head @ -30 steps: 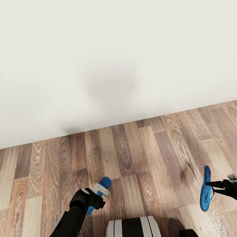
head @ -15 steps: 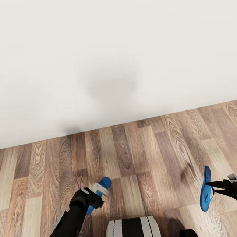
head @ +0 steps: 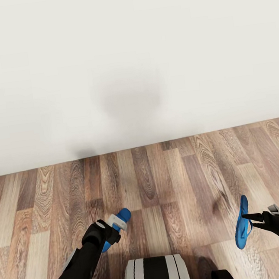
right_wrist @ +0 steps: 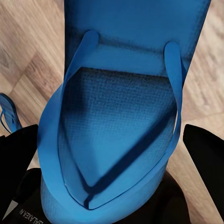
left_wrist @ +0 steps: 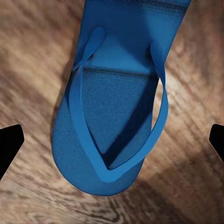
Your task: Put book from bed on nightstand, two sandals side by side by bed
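home interior, plain white wall (head: 128, 49); wood plank floor (head: 162, 180)

Bright, even, flat light from my head camera; no glare. I see a soft grey shadow smudge on the white wall (head: 130, 97) and faint dark patches on the floor (head: 162, 180). Both wrist views look soft, the planks blurred, sandal strap shadows darker.

Wood plank floor (head: 161, 176), light-brown, meets white wall (head: 130, 62). One blue sandal (head: 121, 216) appears to lie on floor near robot base; contact unclear. Second sandal (head: 242, 222) stands edge-up above planks.
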You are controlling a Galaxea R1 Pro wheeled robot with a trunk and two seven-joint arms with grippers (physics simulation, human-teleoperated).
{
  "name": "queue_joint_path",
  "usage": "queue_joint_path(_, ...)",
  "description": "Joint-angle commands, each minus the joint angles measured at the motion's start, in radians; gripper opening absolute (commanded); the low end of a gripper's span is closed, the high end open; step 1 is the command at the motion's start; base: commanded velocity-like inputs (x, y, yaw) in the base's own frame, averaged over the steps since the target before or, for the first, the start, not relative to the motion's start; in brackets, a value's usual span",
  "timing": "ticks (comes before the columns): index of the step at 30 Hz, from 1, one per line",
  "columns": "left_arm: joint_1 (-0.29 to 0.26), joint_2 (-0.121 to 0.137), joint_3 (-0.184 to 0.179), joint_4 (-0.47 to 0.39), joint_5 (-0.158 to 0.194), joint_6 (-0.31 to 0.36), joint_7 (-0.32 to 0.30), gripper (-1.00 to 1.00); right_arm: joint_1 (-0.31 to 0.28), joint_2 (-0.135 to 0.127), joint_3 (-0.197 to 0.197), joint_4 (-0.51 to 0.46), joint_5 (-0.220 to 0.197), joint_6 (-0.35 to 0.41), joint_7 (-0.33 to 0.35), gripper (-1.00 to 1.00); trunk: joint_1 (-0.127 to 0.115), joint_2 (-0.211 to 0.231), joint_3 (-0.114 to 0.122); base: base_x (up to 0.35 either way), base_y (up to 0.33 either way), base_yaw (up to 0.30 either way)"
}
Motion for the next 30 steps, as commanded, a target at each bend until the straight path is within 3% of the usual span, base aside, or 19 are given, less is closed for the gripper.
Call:
queue_joint_path(1, 0.000, 0.000, 0.000, -0.001, -0.010, 0.002, -0.009, 1.00, 0.000, 0.000, -0.001, 0.000, 0.000, 0.005, 0.004, -1.00, 0.000, 0.000, -0.001, 0.000, 0.000, 0.000)
queue_joint_path(4, 0.000, 0.001, 0.000, -0.001, -0.011, 0.002, -0.009, 1.00, 0.000, 0.000, -0.001, 0.000, 0.000, 0.005, 0.004, -1.00, 0.000, 0.000, -0.001, 0.000, 0.000, 0.000)
queue_joint_path(9, 0.000, 0.001, 0.000, -0.001, -0.010, 0.002, -0.006, 1.00, 0.000, 0.000, -0.001, 0.000, 0.000, 0.005, 0.004, -1.00, 0.002, -0.001, -0.020, 0.000, 0.000, 0.000)
queue_joint_path(18, 0.000, -0.013, -0.002, 0.002, -0.005, -0.002, 0.114, 1.00, 0.000, 0.000, -0.001, 0.000, 0.000, 0.005, 0.005, -1.00, 0.002, -0.001, -0.020, 0.000, 0.000, 0.000)
queue_joint_path(30, 0.001, -0.022, -0.003, 0.014, -0.003, -0.008, 0.120, 1.00, 0.000, 0.000, -0.001, 0.000, 0.000, 0.005, 0.005, -1.00, 0.002, -0.001, -0.020, 0.000, 0.000, 0.000)
